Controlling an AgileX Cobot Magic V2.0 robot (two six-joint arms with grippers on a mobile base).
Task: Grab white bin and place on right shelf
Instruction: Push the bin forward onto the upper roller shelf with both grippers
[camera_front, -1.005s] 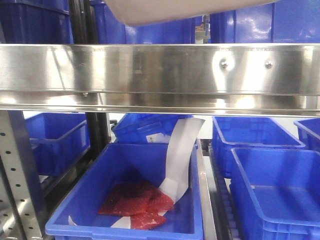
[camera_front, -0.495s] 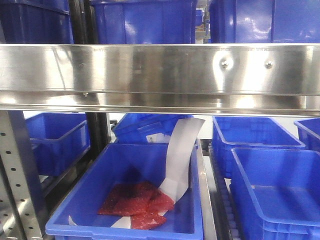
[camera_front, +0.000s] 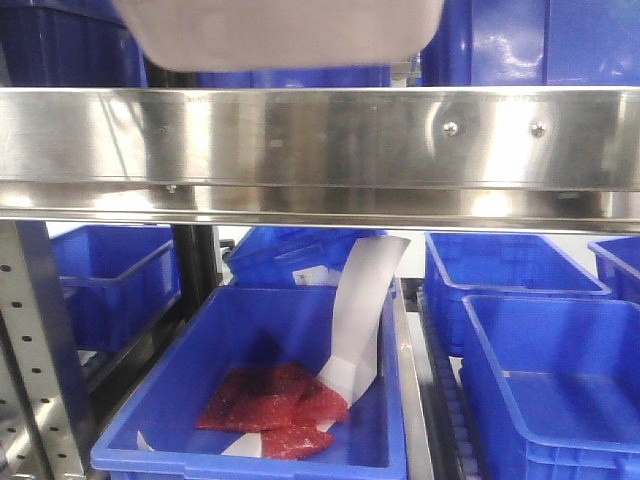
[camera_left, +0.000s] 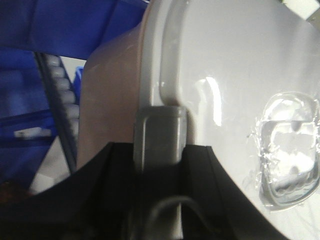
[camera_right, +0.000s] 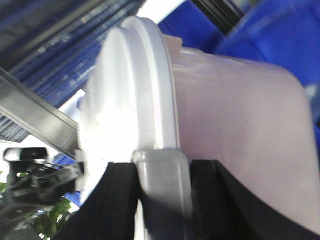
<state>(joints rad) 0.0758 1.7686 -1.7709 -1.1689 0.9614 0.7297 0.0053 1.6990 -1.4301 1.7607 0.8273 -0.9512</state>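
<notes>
- I am holding the white bin between my two arms. In the front view it is hanging at the top centre of the frame, just above the broad steel front rail of the right shelf, and it is not resting on anything I can see.
- My left gripper is sitting at the lower centre of the left wrist view. One grey finger is lying over the edge of the lid. The opposite finger is hidden, so I am only judging that the jaws are pinching the rim.
- My right gripper is showing the same thing at the bottom centre of its view. A pale finger is pressing on the lid's rim, the bin's wall is filling the right side, and the other finger is hidden too.
- I am judging the tub to be stiff moulded plastic, smooth and rather slippery. The lid is looking thinner and may be bending under the pinch.
- I cannot tell what is inside, so I am not guessing the weight. It is bulky, and both rim holds are narrow.
- The best holds, I think, are the two short ends at the rim, where the lip is giving the fingers an edge to catch.
- If one side is slipping, the bin will be tilting onto the blue bin below.
</notes>
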